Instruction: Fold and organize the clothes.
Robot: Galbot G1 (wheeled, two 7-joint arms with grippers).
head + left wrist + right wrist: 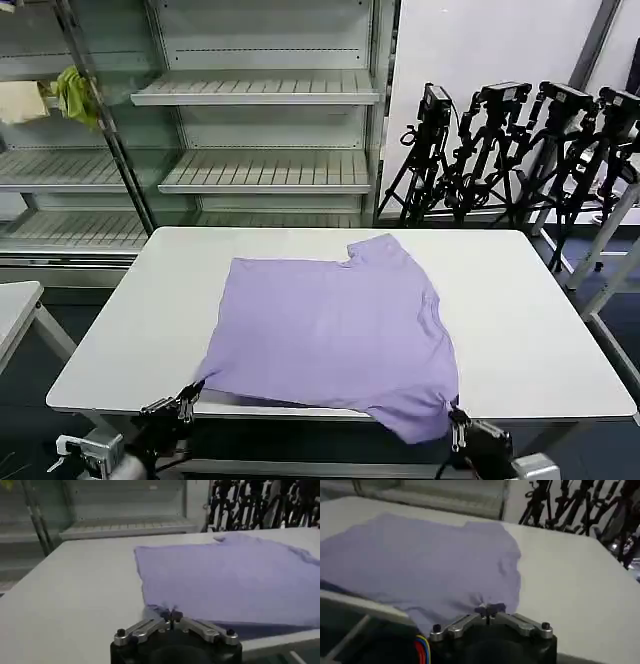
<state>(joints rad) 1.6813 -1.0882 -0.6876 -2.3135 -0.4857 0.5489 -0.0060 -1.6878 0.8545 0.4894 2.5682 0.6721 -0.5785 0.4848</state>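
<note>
I had both grippers down at the near edge of the table (540, 330), each pinching the shirt (330, 330). The left gripper (188, 397) had its fingers closed on the shirt's near left corner; from its wrist camera, the fingertips (172, 615) met on a small bunched tuft of lavender fabric, and the rest of the shirt lay flat beyond the fingers and off to their right. The right gripper (452, 415) was clamped the same way on the near right corner, where the cloth drooped over the table's edge. On that wrist camera the tips (490, 611) were together on a puckered fold, with wrinkles running out from the pinch and the shirt stretching away beyond the fingers and to their left. Between the two pinch points the shirt's side ran along the near edge. The shirt lay spread in the middle of the table, plain side up, with its collar at the right side.
</note>
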